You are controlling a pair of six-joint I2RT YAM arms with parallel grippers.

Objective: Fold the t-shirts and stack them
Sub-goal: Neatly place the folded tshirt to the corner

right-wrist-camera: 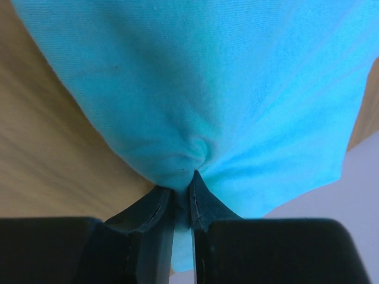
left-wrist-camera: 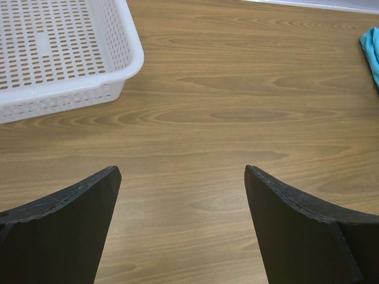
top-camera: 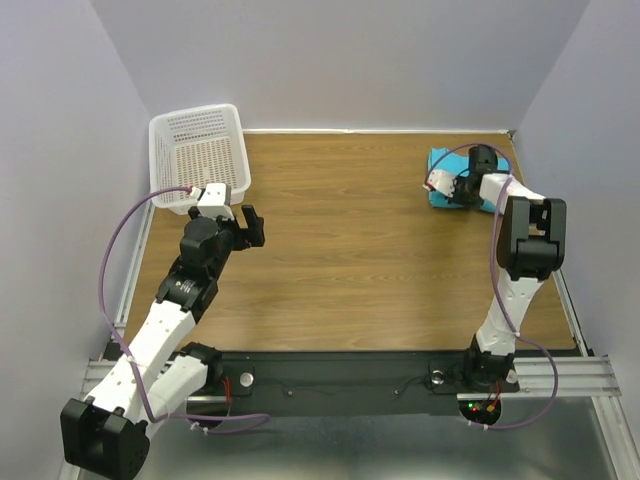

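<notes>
A folded turquoise t-shirt [top-camera: 445,160] lies at the far right corner of the table, partly under the right arm. In the right wrist view the t-shirt [right-wrist-camera: 207,89] fills the frame, and my right gripper [right-wrist-camera: 182,180] is shut on a pinched fold of its cloth. My left gripper [top-camera: 243,226] hovers open over the table's left side, just in front of the basket. In the left wrist view the left gripper [left-wrist-camera: 182,171] has only bare wood between its wide-apart fingers, and an edge of the t-shirt [left-wrist-camera: 372,53] shows far right.
A white plastic mesh basket [top-camera: 200,158] stands at the far left corner, and its wall [left-wrist-camera: 71,94] shows close ahead of the left gripper. Grey walls close in the table on three sides. A black rail with the arm bases runs along the near edge.
</notes>
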